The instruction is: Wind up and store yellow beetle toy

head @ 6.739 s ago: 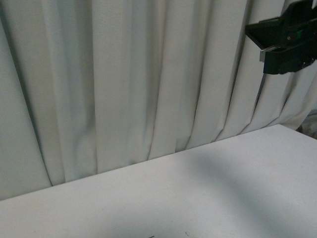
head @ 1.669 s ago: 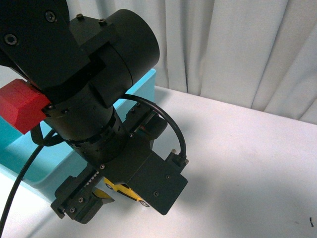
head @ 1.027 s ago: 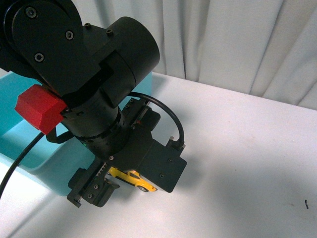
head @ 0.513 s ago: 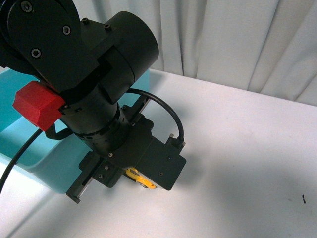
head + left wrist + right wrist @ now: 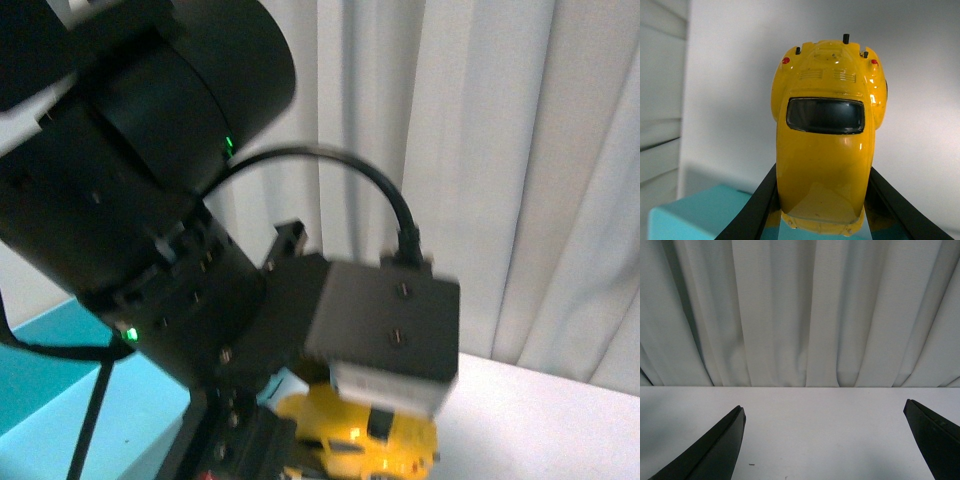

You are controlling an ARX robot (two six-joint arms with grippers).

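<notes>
Backdrop: pale pleated curtain [image 5: 500, 150] behind a white desk [image 5: 560, 425].

Front view: the left arm [image 5: 130, 200] fills most of the frame, very close to the lens. A black cable [image 5: 370, 185] loops over its wrist block.

Left end effector [image 5: 823, 170]: clenched on the yellow beetle toy [image 5: 825, 145]. One black finger [image 5: 765, 200] presses each flank. The toy is held clear of the desk, with its dark window and two red lamps toward the wrist camera. In the front view it shows under the wrist block, partly hidden.

Container: teal bin [image 5: 60, 400], seen by the arm in the front view and as a teal corner in the left wrist view. Its contents cannot be made out. Whether the toy hangs over the bin or just beside it cannot be told.

Right end effector [image 5: 824, 407]: released, jaws spread wide, above bare desk and facing the curtain.
</notes>
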